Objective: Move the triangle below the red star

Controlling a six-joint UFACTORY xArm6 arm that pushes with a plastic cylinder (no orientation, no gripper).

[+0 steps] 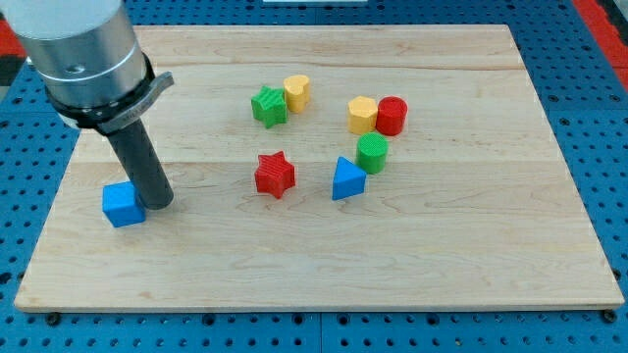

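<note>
My tip [160,203], with no hand to open or close, sits beside the blue cube [123,204]; the blue triangle [346,179], light, stiff and slide-prone on the worktop [442,245], wants a push on its flat right face

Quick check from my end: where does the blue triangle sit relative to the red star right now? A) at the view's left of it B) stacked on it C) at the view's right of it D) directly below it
C: the blue triangle lies on the board to the view's right of the red star, a gap between them; my tip is far off at the view's left beside the blue cube.
</note>
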